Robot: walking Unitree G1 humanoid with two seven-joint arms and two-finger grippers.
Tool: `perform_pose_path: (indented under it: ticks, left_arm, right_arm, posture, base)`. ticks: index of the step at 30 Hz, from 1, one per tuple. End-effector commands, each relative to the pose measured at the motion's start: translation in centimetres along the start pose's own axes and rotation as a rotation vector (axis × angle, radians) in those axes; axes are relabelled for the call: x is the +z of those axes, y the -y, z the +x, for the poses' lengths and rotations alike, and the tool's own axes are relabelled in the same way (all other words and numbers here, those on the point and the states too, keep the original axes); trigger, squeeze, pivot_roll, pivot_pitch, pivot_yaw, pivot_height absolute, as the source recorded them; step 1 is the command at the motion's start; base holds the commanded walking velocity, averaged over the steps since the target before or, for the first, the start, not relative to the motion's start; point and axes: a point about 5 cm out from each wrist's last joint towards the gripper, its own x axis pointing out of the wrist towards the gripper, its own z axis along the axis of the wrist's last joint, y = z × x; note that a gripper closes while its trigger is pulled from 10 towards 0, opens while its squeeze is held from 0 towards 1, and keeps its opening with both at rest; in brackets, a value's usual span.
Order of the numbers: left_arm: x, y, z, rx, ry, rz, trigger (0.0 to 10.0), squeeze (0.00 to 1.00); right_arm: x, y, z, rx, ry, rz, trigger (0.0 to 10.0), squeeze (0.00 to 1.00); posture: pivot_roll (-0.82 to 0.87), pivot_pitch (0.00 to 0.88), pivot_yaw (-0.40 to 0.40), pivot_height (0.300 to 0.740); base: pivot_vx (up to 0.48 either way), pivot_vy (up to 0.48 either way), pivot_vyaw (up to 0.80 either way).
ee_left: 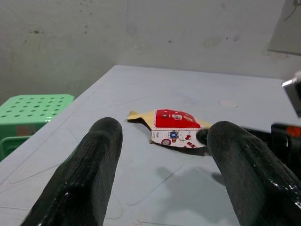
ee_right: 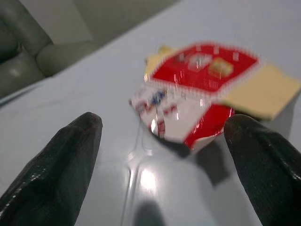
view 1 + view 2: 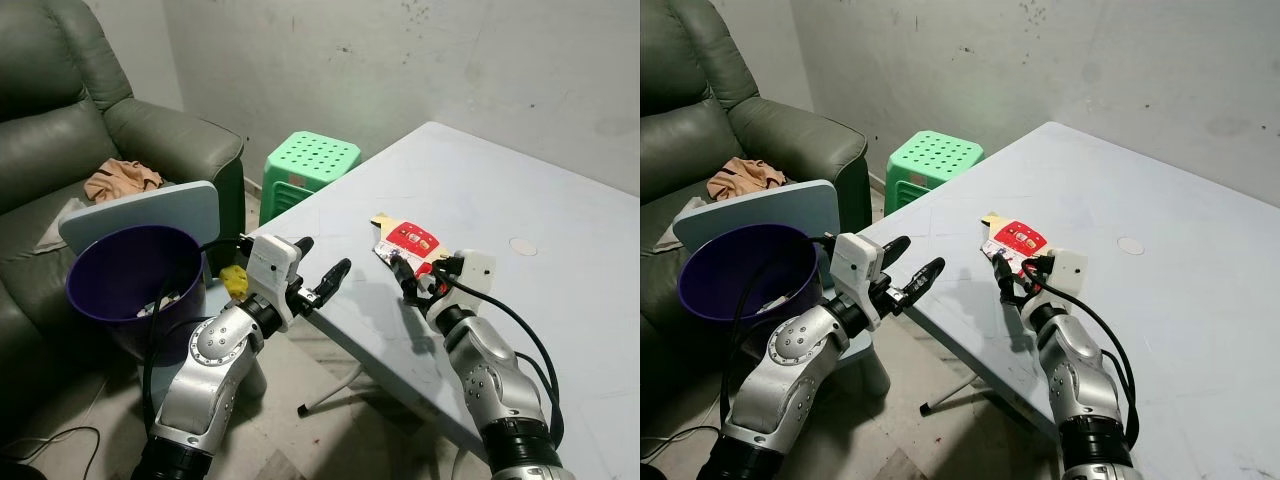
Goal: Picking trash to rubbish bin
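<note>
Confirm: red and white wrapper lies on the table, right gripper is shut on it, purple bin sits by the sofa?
Not quite. The right gripper is open, not shut on the wrapper: the right wrist view shows its two fingers spread apart with the wrapper lying on the table just ahead of them, untouched. The rest holds: the purple bin sits by the sofa.

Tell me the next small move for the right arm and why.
Probably ease the right pincer forward and close on the wrapper. Its fingers are open and the wrapper lies flat on the table just ahead, not yet between them.
</note>
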Motion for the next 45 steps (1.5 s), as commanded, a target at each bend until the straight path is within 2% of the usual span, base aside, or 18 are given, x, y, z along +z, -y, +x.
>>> perform_pose_path:
  ticks: [1, 6, 8, 9, 12, 17, 26, 33, 41, 42, 43, 44, 45]
  left_arm:
    - [0.4, -0.1, 0.0, 0.004, 0.008, 0.008, 10.0, 0.0]
    - [0.5, -0.3, 0.0, 0.014, 0.01, 0.011, 10.0, 0.0]
    - [0.5, -0.4, 0.0, 0.017, 0.011, 0.011, 10.0, 0.0]
    - [0.5, -0.4, 0.0, 0.017, 0.011, 0.011, 10.0, 0.0]
    - [0.6, -0.4, 0.0, 0.018, 0.012, 0.013, 10.0, 0.0]
    - [0.6, -0.4, 0.0, 0.019, 0.015, 0.014, 10.0, 0.0]
    - [0.7, -0.5, 0.0, 0.022, 0.017, 0.021, 10.0, 0.0]
    - [0.8, -0.4, 0.1, 0.024, 0.02, 0.021, 10.0, 0.0]
    - [0.7, -0.3, -0.1, 0.028, 0.019, 0.022, 10.0, 0.0]
    - [0.7, -0.3, -0.1, 0.03, 0.019, 0.023, 10.0, 0.0]
    - [0.7, -0.3, -0.1, 0.03, 0.019, 0.023, 10.0, 0.0]
    - [0.7, -0.3, -0.1, 0.031, 0.019, 0.022, 10.0, 0.0]
    - [0.7, -0.3, -0.1, 0.032, 0.019, 0.023, 10.0, 0.0]
  right_arm:
    - [-0.3, 0.4, -0.1, -0.027, -0.018, 0.03, 10.0, 0.0]
    - [-1.0, 0.0, 0.3, -0.023, -0.04, 0.072, 10.0, 0.0]
    - [-1.2, -0.3, 0.5, -0.013, -0.05, 0.129, 10.0, 0.0]
    - [-1.2, -0.3, 0.5, -0.013, -0.05, 0.129, 10.0, 0.0]
    - [-1.3, -0.7, 1.1, 0.002, -0.053, 0.227, 10.0, 0.0]
    - [-1.1, -1.1, 1.7, 0.011, -0.044, 0.281, 10.0, 0.0]
    - [-0.8, -1.9, 2.8, 0.017, -0.043, 0.303, 10.0, 0.0]
    - [-0.1, -3.3, 3.9, 0.061, -0.008, 0.309, 10.0, 0.0]
    - [0.3, -3.3, 4.4, 0.008, 0.013, 0.304, 9.9, 0.0]
    - [0.4, -3.1, 4.4, -0.023, 0.018, 0.297, 6.5, 0.0]
    - [0.4, -3.0, 4.5, -0.038, 0.021, 0.296, 2.7, 0.0]
    - [0.4, -3.0, 4.5, -0.045, 0.022, 0.297, 2.7, 0.0]
    - [0.4, -2.9, 4.5, -0.051, 0.025, 0.299, 0.0, 0.0]
  posture:
    - [0.01, 0.0, -0.065, 0.74]
    - [0.01, 0.0, -0.066, 0.74]
    - [0.01, 0.0, -0.065, 0.74]
    - [0.01, 0.0, -0.065, 0.74]
    - [0.02, 0.0, -0.063, 0.74]
    - [0.02, 0.0, -0.062, 0.74]
    - [0.02, 0.0, -0.06, 0.74]
    - [0.02, 0.0, -0.062, 0.74]
    - [0.03, 0.0, -0.068, 0.74]
    - [0.03, 0.0, -0.068, 0.74]
    - [0.03, 0.0, -0.068, 0.74]
    - [0.03, 0.0, -0.068, 0.74]
    - [0.03, 0.0, -0.069, 0.74]
  base:
    - [0.0, 0.0, 0.0]
    - [0.0, 0.0, 0.0]
    - [0.0, 0.0, 0.0]
    - [0.0, 0.0, 0.0]
    - [0.0, 0.0, 0.0]
    - [0.0, 0.0, 0.0]
    - [0.0, 0.0, 0.0]
    - [0.0, 0.0, 0.0]
    - [0.0, 0.0, 0.0]
    - [0.0, 0.0, 0.0]
    - [0.0, 0.0, 0.0]
    - [0.0, 0.0, 0.0]
    - [0.0, 0.0, 0.0]
